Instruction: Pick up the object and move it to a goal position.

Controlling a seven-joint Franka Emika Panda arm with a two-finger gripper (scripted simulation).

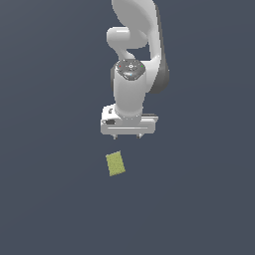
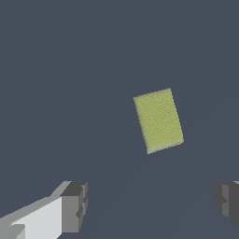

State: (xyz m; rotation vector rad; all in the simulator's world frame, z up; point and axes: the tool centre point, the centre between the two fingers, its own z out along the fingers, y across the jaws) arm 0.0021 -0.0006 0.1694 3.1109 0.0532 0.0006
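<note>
The object (image 1: pixel 115 164) is a small yellow-green rectangular block, flat on its top face and covered with a fine dotted texture — in the wrist view (image 2: pixel 158 120) the dots read as a tight, even grid, and a slightly paler edge shows along one long side and one short side. It lies alone on the plain dark grey-blue worktop (image 1: pixel 50 199), turned a little askew rather than square to the arm. In the exterior view it sits just below the white gripper (image 1: pixel 127 136) and slightly toward the exterior view's left, clear of it and untouched. The fingers (image 2: pixel 74 206) are spread wide — the two dark grey pads stand far apart with nothing between them, the gap broader than the block's narrow side.
</note>
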